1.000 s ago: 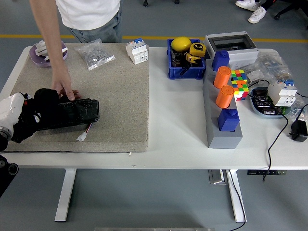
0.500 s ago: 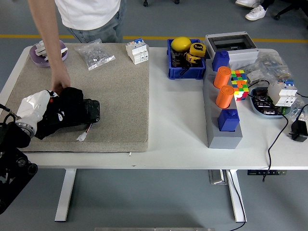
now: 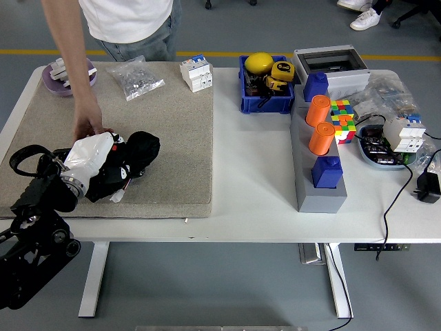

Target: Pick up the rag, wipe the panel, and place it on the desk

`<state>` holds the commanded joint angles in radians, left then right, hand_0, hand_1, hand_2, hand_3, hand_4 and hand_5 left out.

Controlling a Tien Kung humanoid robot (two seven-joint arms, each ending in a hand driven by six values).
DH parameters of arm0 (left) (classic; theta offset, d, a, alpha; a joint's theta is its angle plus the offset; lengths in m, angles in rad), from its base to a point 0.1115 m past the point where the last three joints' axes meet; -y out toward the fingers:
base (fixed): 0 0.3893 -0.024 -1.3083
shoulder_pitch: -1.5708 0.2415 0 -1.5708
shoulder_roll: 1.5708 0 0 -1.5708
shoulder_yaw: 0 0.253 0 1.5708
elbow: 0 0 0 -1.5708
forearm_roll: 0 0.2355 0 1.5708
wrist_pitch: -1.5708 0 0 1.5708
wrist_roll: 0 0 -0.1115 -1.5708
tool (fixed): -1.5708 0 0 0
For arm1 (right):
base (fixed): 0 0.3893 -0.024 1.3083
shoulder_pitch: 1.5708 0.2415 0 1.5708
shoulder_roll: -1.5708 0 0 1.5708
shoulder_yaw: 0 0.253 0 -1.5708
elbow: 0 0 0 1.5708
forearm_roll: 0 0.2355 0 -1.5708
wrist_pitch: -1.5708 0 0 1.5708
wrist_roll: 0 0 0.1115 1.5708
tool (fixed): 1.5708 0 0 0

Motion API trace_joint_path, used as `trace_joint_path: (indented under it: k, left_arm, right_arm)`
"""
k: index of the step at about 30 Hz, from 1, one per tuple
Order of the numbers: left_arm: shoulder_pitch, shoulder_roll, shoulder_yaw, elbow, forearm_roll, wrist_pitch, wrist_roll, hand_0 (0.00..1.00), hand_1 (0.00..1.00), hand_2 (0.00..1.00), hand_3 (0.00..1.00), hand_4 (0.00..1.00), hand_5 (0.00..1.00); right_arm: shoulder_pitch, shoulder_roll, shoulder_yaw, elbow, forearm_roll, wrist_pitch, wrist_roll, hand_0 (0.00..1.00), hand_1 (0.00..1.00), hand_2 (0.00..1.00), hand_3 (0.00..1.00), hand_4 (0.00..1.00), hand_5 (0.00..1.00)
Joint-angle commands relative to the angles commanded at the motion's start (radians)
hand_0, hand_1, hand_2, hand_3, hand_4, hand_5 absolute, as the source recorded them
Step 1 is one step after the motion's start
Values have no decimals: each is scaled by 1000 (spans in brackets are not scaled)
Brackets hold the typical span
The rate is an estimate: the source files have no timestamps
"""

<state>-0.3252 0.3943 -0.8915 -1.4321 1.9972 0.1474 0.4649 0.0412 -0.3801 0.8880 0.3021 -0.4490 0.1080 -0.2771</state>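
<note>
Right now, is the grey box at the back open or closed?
Closed: the grey box has its dark lid down flat, with no inside showing.

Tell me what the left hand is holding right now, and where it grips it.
The left hand presses a black rag on the panel; the exact grip point cannot be told.

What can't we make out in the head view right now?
- Panel: almost wholly hidden under the left hand and arm.
- Rag: cannot be told from the black hand.
- Person's hand: fingertips hidden behind the robot's wrist.
- Right hand: out of frame.
</note>
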Motion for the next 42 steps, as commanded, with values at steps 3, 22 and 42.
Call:
trace_joint_path:
  k: [3,22,42]
  left_arm:
    - [-7,-8,11,-6,0,1,4,230,159,529,483,135,2]
    - [15,-11,-66,44,33,14,15,229,159,523,483,142,2]
    - [70,36,-209,101,71,20,25,230,159,518,481,144,2]
  right_arm:
    - [0,1,0,-1,0,1,0,780,719,727,672,981,713]
    - [2,3,10,5,-10,-2,1,782,720,727,673,983,715]
    - [-2,2,23,5,-20,-3,1,782,722,727,676,986,717]
